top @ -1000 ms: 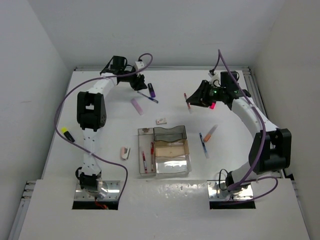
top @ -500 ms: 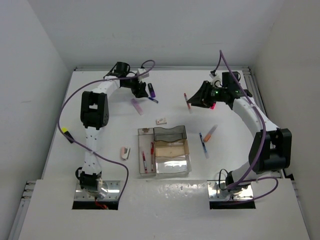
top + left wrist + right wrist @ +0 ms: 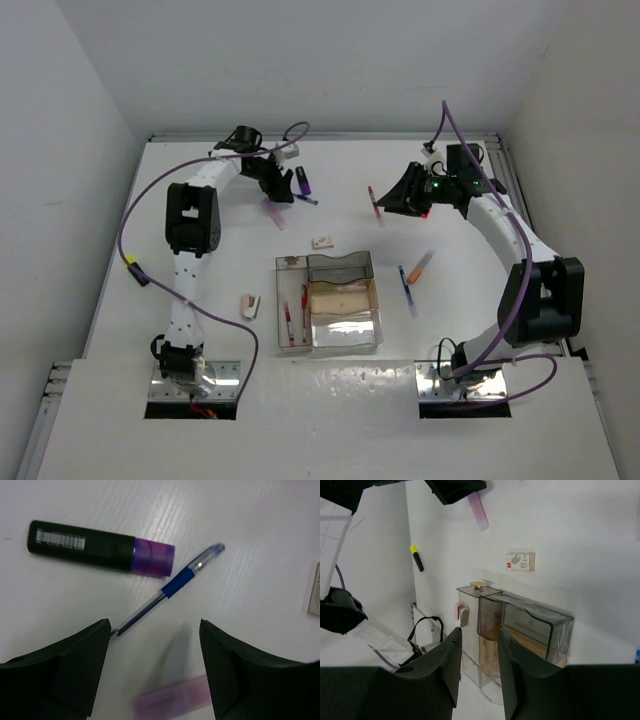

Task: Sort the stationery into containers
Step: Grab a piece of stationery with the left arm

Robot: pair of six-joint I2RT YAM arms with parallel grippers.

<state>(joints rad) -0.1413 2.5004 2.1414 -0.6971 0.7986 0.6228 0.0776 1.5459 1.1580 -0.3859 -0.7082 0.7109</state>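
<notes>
My left gripper (image 3: 276, 187) hangs open over the far left of the table; in its wrist view bare table lies between the fingers (image 3: 75, 665). Ahead of them lie a blue pen (image 3: 170, 587) and a purple highlighter (image 3: 100, 552), and a translucent pink piece (image 3: 172, 704) lies just below. My right gripper (image 3: 392, 200) hovers at the far right with its jaws a little apart and nothing between them, beside a red pen (image 3: 374, 203). The containers (image 3: 345, 330) cluster at mid table, also in the right wrist view (image 3: 520, 625). The long narrow one (image 3: 283, 318) holds red pens.
A white box of staples lies behind the containers. An orange highlighter (image 3: 421, 266) and a second blue pen (image 3: 407, 290) lie to their right. A pink-and-white stapler (image 3: 251, 305) sits to their left, a yellow highlighter (image 3: 135, 268) near the left edge.
My left gripper has moved a little nearer, toward the purple highlighter and blue pen, opening wider. The right gripper has barely shifted.
</notes>
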